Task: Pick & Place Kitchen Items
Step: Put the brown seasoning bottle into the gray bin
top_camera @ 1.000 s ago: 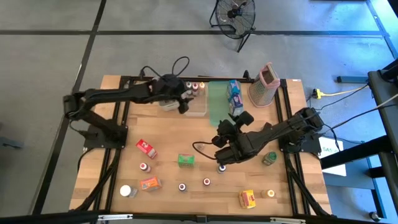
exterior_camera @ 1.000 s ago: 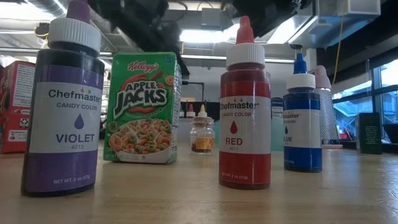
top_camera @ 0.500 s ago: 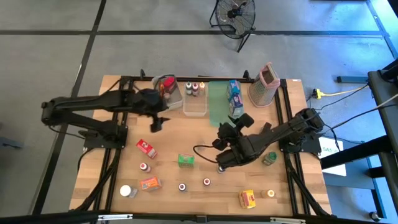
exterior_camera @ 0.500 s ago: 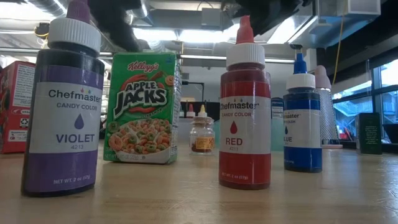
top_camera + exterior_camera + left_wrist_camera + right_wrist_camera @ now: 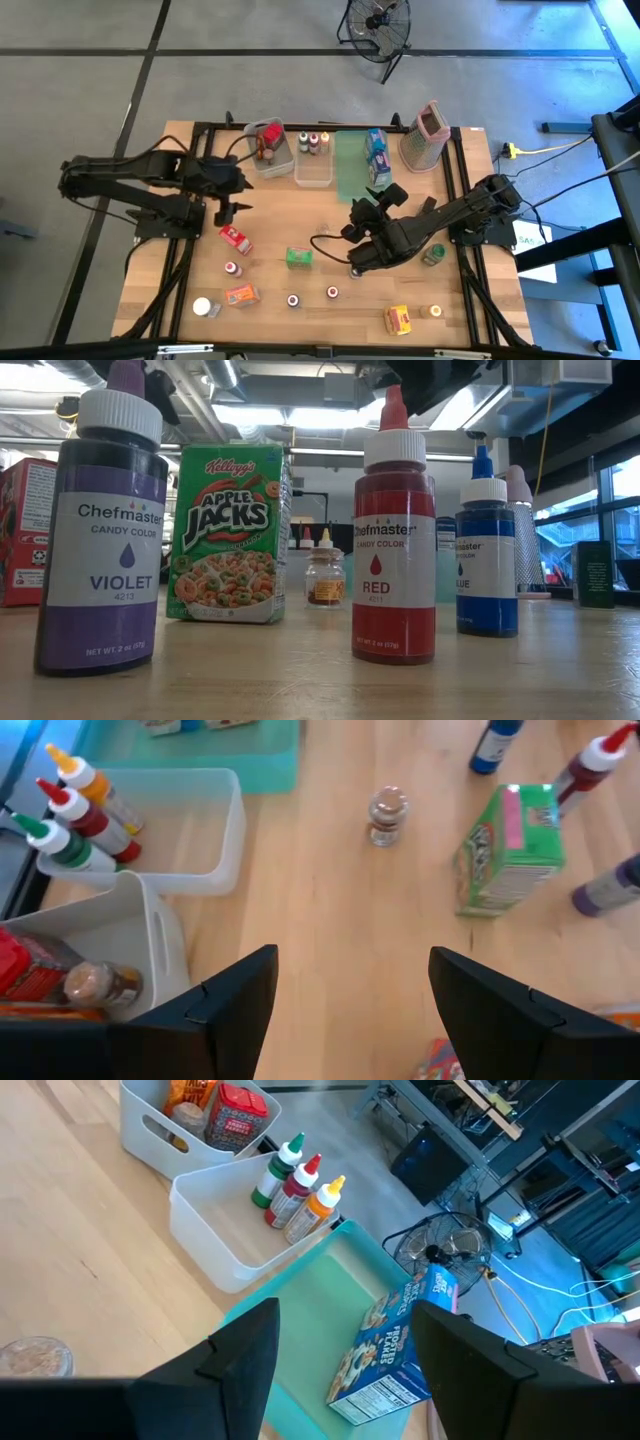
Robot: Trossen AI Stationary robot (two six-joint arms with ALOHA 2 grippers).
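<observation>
Small kitchen items stand scattered on the wooden table (image 5: 270, 215): a red box (image 5: 235, 238), a green cereal box (image 5: 299, 258), violet (image 5: 100, 530), red (image 5: 394, 530) and blue (image 5: 487, 550) colour bottles, and a small jar (image 5: 387, 815). My left gripper (image 5: 232, 208) hovers open above bare wood, just far of the red box, with nothing between its fingers (image 5: 230, 1000). My right gripper (image 5: 355, 218) hangs open above the table's middle, pointing toward the bins, with nothing in it.
At the far edge stand a white bin (image 5: 265, 140) with jars, a clear bin (image 5: 230, 1230) with three squeeze bottles, a green tray (image 5: 330, 1310) with a blue cereal box (image 5: 395, 1350), and a metal grater (image 5: 427, 135). More packets and jars lie along the near edge.
My left gripper has drawn back from over the clear bin toward the table's left and near side, rising a little and tipping downward, its fingers still open. It now hangs near the red box. The white bin, covered by the arm before, shows fully.
</observation>
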